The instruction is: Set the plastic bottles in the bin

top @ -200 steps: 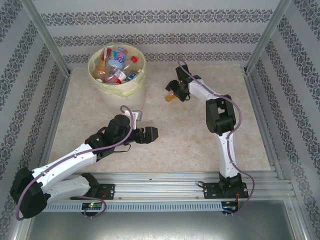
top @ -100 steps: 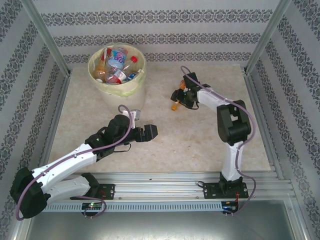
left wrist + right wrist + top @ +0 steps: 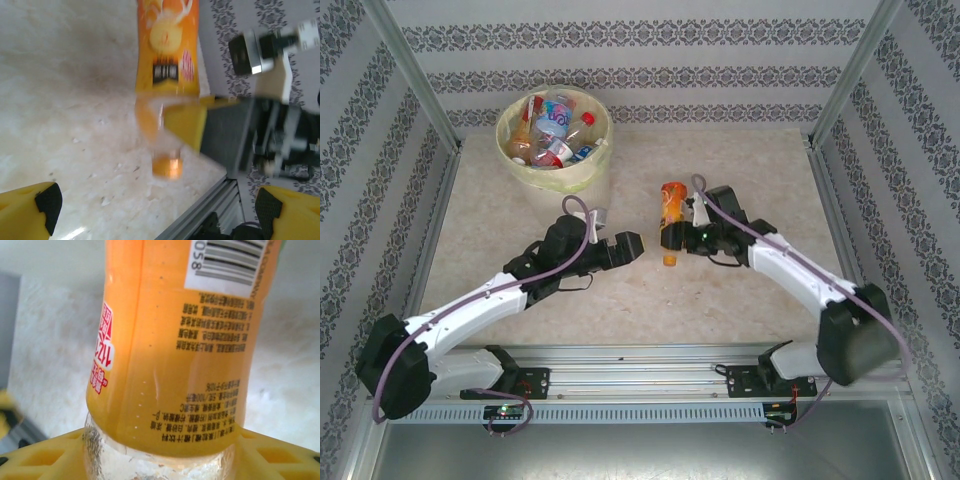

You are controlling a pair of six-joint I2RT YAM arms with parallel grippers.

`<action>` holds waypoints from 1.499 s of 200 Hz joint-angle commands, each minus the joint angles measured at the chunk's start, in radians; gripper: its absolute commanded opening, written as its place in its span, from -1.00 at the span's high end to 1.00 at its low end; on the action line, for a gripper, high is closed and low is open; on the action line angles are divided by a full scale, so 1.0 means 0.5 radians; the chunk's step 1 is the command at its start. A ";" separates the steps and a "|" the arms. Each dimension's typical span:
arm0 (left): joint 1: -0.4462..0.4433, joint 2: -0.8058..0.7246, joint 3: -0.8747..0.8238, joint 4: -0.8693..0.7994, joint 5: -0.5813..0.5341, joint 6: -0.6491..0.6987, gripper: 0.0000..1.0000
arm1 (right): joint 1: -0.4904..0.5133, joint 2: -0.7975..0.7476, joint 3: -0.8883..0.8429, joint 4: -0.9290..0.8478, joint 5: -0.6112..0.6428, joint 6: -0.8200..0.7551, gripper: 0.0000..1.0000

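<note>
My right gripper (image 3: 672,234) is shut on an orange-labelled plastic bottle (image 3: 672,203) over the middle of the table, cap toward the near edge. In the right wrist view the bottle (image 3: 185,340) sits between my yellow fingers (image 3: 45,455), gripped near its clear lower end. My left gripper (image 3: 631,246) stands open just left of it, facing it. The left wrist view has the same bottle (image 3: 167,50) ahead with its orange cap (image 3: 167,167), and my left pads (image 3: 47,200) are wide apart with nothing between them. The pale-yellow bin (image 3: 588,178) at the back left holds several bottles (image 3: 552,125).
Patterned walls and metal posts (image 3: 415,75) close in the table on three sides. An aluminium rail (image 3: 650,355) runs along the near edge, close below the bottle's cap in the left wrist view. Bare marble-look tabletop (image 3: 740,150) lies at the back right.
My right arm has swung from the back of the table toward the near middle, carrying the orange bottle. My left gripper has shifted slightly right and back, staying open.
</note>
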State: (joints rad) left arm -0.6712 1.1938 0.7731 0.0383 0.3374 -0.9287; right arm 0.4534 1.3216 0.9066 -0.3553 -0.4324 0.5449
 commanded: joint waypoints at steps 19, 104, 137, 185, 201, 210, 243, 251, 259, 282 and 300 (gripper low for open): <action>0.045 0.136 0.115 0.309 0.099 -0.077 -1.00 | 0.077 -0.397 -0.179 -0.121 -0.166 0.010 -0.24; 0.049 0.409 0.099 0.981 0.343 -0.281 -1.00 | 0.144 -0.591 -0.254 -0.069 -0.507 0.106 -0.24; 0.049 0.449 0.048 1.063 0.376 -0.341 -1.00 | 0.174 -0.555 -0.307 0.119 -0.572 0.192 -0.24; 0.045 0.493 0.082 0.925 0.385 -0.339 -0.95 | 0.215 -0.539 -0.298 0.112 -0.530 0.176 -0.24; 0.040 0.495 0.084 0.857 0.370 -0.324 -0.95 | 0.216 -0.554 -0.301 0.103 -0.508 0.172 -0.23; 0.039 0.496 0.076 0.861 0.368 -0.332 -0.92 | 0.216 -0.555 -0.301 0.102 -0.513 0.171 -0.23; 0.038 0.496 0.082 0.897 0.388 -0.367 -0.65 | 0.228 -0.548 -0.312 0.099 -0.516 0.174 -0.23; 0.039 0.494 0.083 0.900 0.392 -0.374 -0.62 | 0.230 -0.549 -0.313 0.100 -0.516 0.169 -0.23; 0.039 0.497 0.090 0.900 0.398 -0.379 -0.61 | 0.234 -0.552 -0.313 0.098 -0.516 0.169 -0.23; 0.039 0.499 0.102 0.858 0.400 -0.362 -0.58 | 0.240 -0.555 -0.313 0.099 -0.508 0.164 -0.23; 0.039 0.499 0.095 0.853 0.400 -0.361 -0.51 | 0.241 -0.552 -0.316 0.098 -0.505 0.161 -0.22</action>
State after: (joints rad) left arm -0.6525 1.4395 0.8043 0.4690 0.5148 -1.1088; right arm 0.5613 1.0557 0.7631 -0.3370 -0.6746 0.6296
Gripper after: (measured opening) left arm 0.779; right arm 0.615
